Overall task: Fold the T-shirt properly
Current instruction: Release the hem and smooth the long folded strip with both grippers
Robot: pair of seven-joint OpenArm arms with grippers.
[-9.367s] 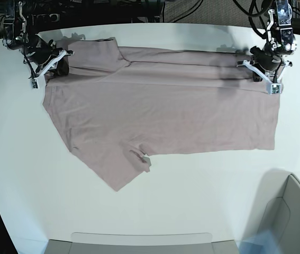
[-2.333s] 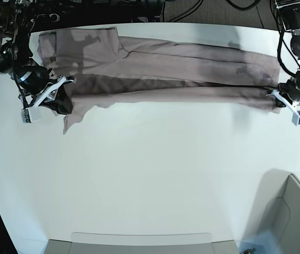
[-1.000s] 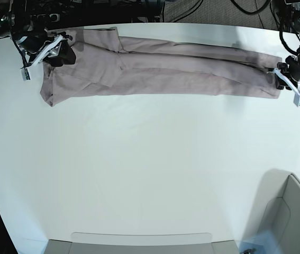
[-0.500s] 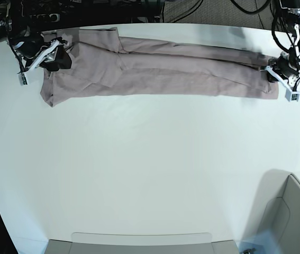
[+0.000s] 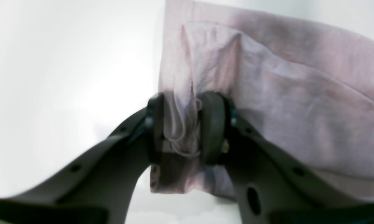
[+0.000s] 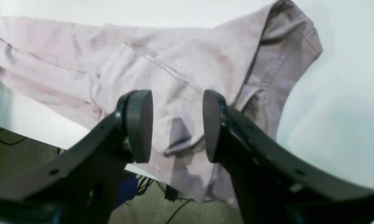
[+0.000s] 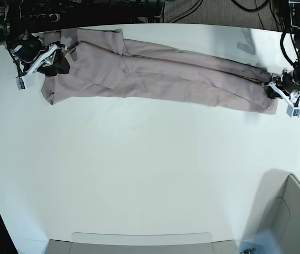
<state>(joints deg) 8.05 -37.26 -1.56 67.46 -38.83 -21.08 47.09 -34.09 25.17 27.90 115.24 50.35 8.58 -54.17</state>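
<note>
While the right gripper (image 7: 43,64) hovers at the far-left corner of the white table (image 7: 139,174), its jaws stand apart with nothing pinched, the pads (image 6: 140,126) poised over a sleeve fold of the mauve-pink T-shirt (image 7: 155,76). That shirt lies folded into a long narrow band across the table's far side, running from the left corner to the right edge and slanting slightly nearer on the right. Over at the right end, the left gripper (image 7: 283,94) is clamped on the bunched hem, cloth squeezed between its pads (image 5: 211,127).
</note>
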